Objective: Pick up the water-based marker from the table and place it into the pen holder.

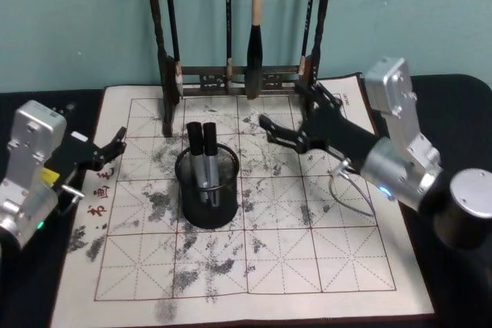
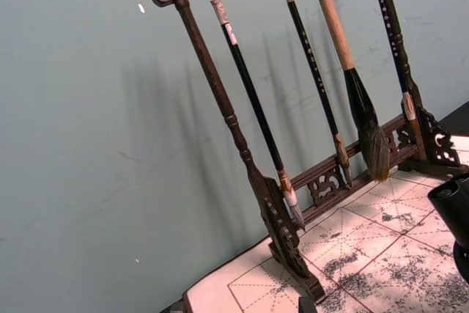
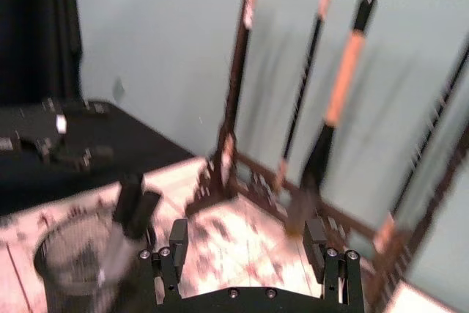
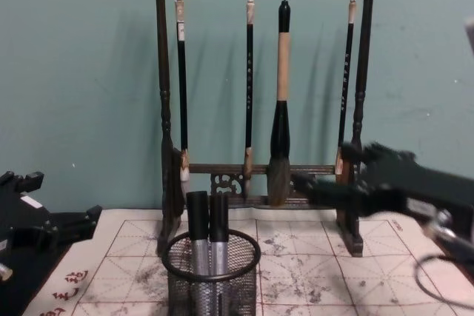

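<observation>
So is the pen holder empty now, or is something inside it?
Not empty. The pen holder stands upright on the mat with two black-capped markers inside, caps above the rim; the chest view shows both too.

A: Holder [image 1: 206,193]?
B: Black wire mesh, matt, with a solid smooth rim. The two markers [image 1: 203,160] in it have matt black caps and silvery barrels with a slight sheen.
A: Mat [image 1: 323,255]?
B: Cream, cloth-like, matt, printed with a red grid and blotched with dry grey ink. The table [image 1: 453,297] under it is plain matt black.
A: Rack [image 4: 161,101]?
B: Dark carved wood with a low sheen.
A: Arms?
B: Brushed silver metal housings; both grippers, left [image 1: 117,140] and right [image 1: 286,113], are matt black.
</observation>
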